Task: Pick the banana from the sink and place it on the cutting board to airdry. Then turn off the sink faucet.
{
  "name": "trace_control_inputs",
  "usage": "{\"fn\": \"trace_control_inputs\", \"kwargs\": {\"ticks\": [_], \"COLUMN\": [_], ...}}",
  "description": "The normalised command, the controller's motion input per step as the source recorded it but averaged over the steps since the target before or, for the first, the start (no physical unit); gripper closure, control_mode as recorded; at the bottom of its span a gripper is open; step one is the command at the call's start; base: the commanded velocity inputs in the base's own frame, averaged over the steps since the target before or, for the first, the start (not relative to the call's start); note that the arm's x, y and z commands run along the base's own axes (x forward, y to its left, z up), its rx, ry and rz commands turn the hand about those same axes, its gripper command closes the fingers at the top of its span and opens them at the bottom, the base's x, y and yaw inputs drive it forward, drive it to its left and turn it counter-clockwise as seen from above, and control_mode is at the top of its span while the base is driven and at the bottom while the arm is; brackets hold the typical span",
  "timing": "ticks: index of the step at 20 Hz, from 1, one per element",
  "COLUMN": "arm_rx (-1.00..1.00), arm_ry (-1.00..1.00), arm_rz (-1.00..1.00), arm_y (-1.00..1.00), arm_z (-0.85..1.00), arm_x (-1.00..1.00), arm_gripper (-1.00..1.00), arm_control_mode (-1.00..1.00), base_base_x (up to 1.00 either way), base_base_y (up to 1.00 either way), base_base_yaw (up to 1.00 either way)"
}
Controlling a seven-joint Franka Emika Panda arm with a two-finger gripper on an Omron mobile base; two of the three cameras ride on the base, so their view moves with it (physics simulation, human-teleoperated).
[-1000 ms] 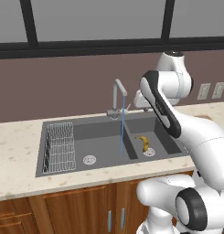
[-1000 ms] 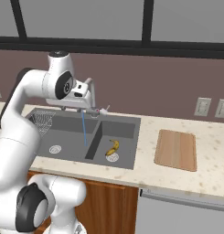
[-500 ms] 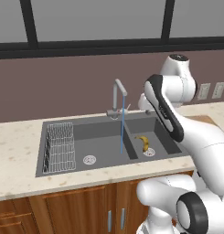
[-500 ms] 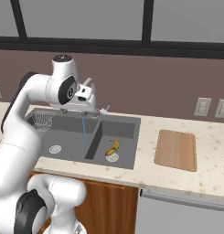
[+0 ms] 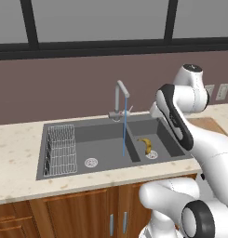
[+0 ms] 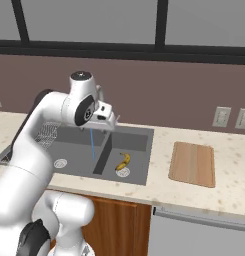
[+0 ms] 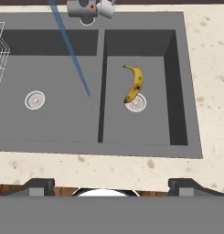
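Since a second ago my arm has swung toward the right side of the sink (image 5: 87, 135), the base views otherwise unchanged. From the hand camera I look down on both basins: the banana (image 7: 133, 84) lies in the right basin, its lower end resting on the round silver drain (image 7: 136, 103). Water (image 7: 70, 50) runs in a thin blue stream from the faucet (image 5: 119, 100) into the left basin, where a wire rack (image 5: 60, 148) stands at the far left. My hand (image 7: 111, 185) hovers above the sink, well apart from the fruit, fingers (image 7: 38, 185) spread wide and gripping nothing. The cutting board (image 6: 192, 163) sits bare on the bench right of the sink.
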Motion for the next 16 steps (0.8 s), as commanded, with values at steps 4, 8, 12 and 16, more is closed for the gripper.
{"fn": "trace_control_inputs", "kwargs": {"ticks": [4, 8, 12, 16], "arm_rx": [0.0, 0.0, 0.0, 0.0], "arm_ry": [0.0, 0.0, 0.0, 0.0], "arm_rz": [0.0, 0.0, 0.0, 0.0], "arm_y": [-0.18, -0.05, 0.0, 0.0], "arm_z": [-0.27, -0.22, -0.23, -0.19], "arm_x": [0.0, 0.11, 0.19, 0.18], "arm_gripper": [-1.0, -1.0, -1.0, -1.0], "arm_control_mode": [-1.0, -1.0, -1.0, -1.0], "base_base_x": [0.0, 0.0, 0.0, 0.0], "base_base_y": [0.0, 0.0, 0.0, 0.0], "base_base_yaw": [0.0, 0.0, 0.0, 0.0]}}
